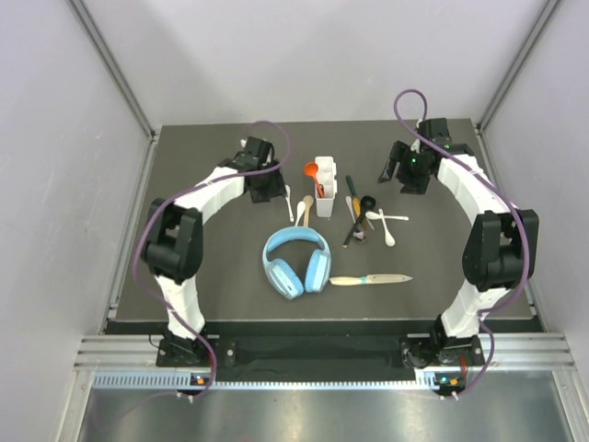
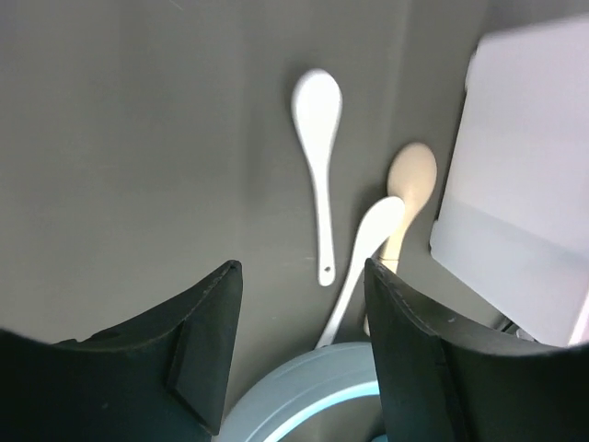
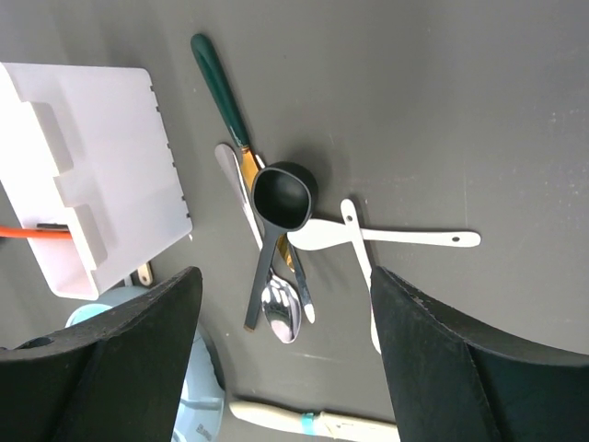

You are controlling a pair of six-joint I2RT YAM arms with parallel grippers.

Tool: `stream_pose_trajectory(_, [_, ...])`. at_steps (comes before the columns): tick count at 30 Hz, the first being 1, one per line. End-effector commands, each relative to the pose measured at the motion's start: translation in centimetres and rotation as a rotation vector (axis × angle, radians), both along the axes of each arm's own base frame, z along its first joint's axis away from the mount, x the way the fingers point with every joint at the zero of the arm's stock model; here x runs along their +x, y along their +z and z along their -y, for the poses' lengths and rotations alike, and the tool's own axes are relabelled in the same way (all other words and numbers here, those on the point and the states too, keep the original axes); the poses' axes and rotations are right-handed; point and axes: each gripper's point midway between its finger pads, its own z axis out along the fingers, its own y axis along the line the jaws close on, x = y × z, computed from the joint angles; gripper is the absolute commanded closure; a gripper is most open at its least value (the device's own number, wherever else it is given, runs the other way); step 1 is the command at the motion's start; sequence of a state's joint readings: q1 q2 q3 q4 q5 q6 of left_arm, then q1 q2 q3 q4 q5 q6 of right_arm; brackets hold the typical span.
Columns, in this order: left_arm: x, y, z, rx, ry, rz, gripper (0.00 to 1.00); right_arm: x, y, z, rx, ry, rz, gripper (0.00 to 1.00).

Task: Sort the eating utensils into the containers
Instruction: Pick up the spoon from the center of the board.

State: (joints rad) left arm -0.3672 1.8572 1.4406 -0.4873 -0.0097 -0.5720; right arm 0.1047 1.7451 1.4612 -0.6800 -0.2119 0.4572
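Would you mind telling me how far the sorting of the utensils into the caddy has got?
Done: the orange-red spoon sits in the white caddy. In hand: nothing; the left gripper and right gripper are both open and empty, the left one above the loose spoons beside the caddy. Left: those spoons, the pile around the black scoop, two white spoons beside it, and the knife near the headphones.
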Motion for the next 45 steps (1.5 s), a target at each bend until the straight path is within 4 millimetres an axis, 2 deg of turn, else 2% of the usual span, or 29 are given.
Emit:
stream_pose_trajectory(1, [-0.8, -1.2, 5.1, -0.102, -0.162, -0.072, 0.4, 0.5, 1.5, -0.7, 0.015, 0.021, 0.023, 0.27])
stream_pose_trajectory(5, [0.0, -2.6, 6.1, -0.073, -0.148, -0.089, 0.4, 0.3, 1.1, -0.7, 0.016, 0.029, 0.009, 0.27])
stream_pose_trajectory(10, [1.2, -2.5, 5.2, -0.017, -0.103, -0.065, 0.41, 0.3, 0.7, -0.7, 0.015, 0.036, -0.003, 0.26])
stream_pose_trajectory(14, [1.6, -3.2, 4.7, 0.035, -0.098, -0.09, 0.42, 0.6, 0.2, -0.5, 0.022, 0.036, -0.015, 0.26])
stream_pose_trajectory(18, [2.4, -2.8, 3.8, 0.081, -0.064, -0.064, 0.42, 0.8, -0.2, -0.6, 0.034, 0.033, -0.027, 0.26])
stream_pose_trajectory(21, [2.6, -3.0, 3.4, 0.106, -0.051, -0.072, 0.43, 1.0, -0.4, -0.6, 0.041, 0.033, -0.031, 0.27])
stream_pose_trajectory(34, [1.5, -6.0, 3.0, 0.14, -0.047, -0.163, 0.47, 1.1, -1.6, 0.4, 0.045, 0.013, -0.058, 0.27])
stream_pose_trajectory(44, [3.0, -6.3, 3.2, 0.154, -0.04, -0.148, 0.5, 1.0, -1.5, 0.9, 0.057, 0.005, -0.052, 0.26])
stream_pose_trajectory(45, [3.1, -6.9, 3.3, 0.163, -0.043, -0.158, 0.51, 1.0, -1.6, 1.0, 0.056, 0.003, -0.054, 0.27])
